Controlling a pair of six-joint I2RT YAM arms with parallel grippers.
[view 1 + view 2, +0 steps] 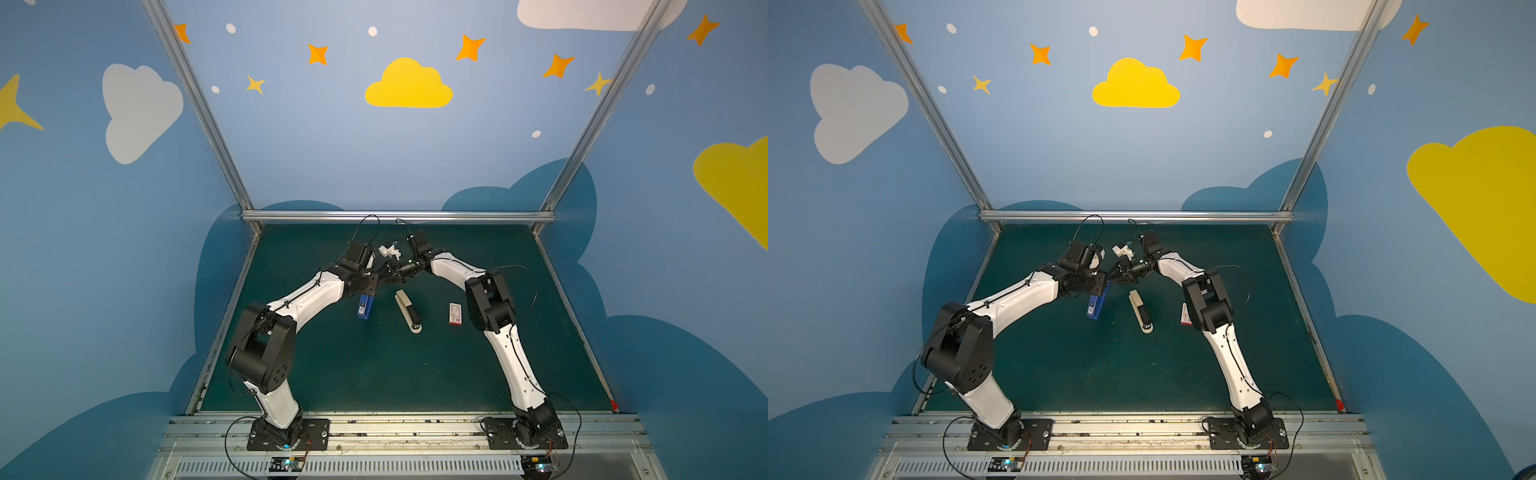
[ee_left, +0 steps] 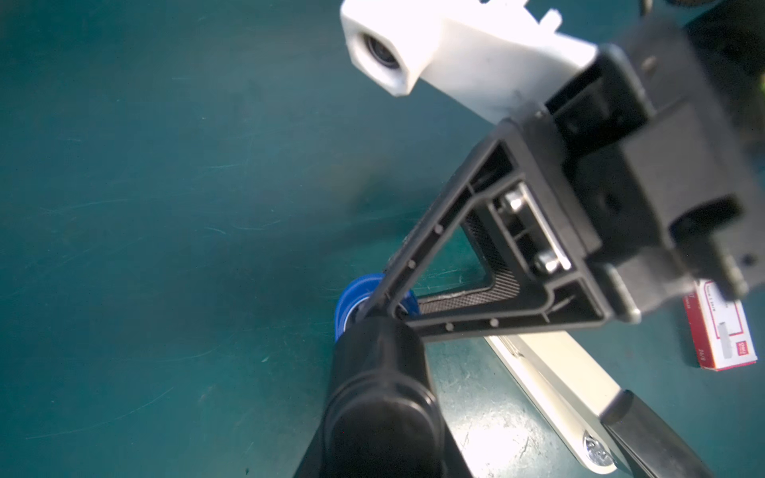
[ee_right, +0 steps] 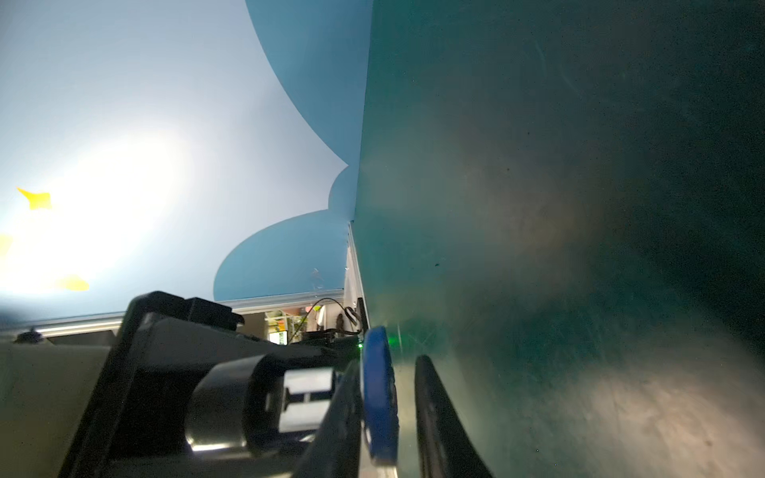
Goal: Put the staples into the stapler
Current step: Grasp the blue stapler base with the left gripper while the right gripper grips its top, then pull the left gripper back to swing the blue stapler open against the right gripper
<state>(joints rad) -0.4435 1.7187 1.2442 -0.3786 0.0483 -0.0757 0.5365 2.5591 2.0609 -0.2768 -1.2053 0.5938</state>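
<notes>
**Four views, each placed against the stapler**

Both top views are taken from high over the stapler's near side, tilted down toward the back wall. The whole table is shared between them, slightly shifted. The left wrist view is taken close over the table, just beyond the stapler's far end, and the right wrist camera is caught in it. The right wrist view is rolled sideways, low over the table, facing a wall. A blue piece is shared by both wrist views.

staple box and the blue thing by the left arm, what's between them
The cream-and-black stapler lies between the staple box and the blue object, touching neither, seen in both top views.
</notes>
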